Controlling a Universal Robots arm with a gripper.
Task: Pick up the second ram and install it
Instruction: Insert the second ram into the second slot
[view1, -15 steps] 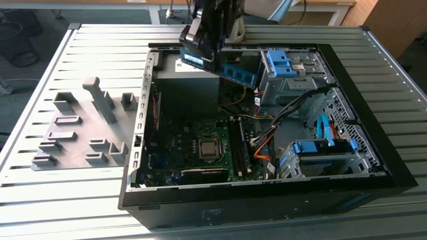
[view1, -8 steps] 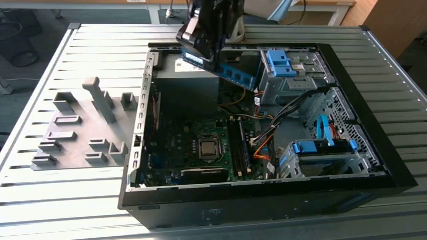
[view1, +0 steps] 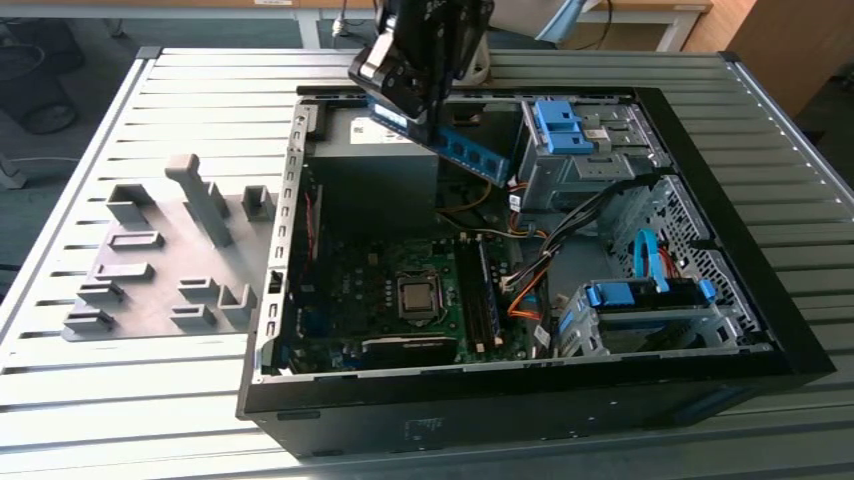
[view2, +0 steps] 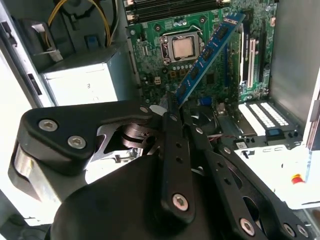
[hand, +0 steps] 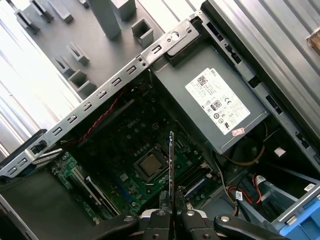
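second ram (view2: 207, 52) middle hidden in tool (view2: 172, 117)

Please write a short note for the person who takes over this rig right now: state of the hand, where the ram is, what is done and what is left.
Hand: shut on the second ram, gripping it near its middle.
Second ram: in the air above the open computer case, tilted, over the motherboard. It touches nothing else.
Done: the ram is picked up.
Left: it is not yet in a slot on the motherboard.
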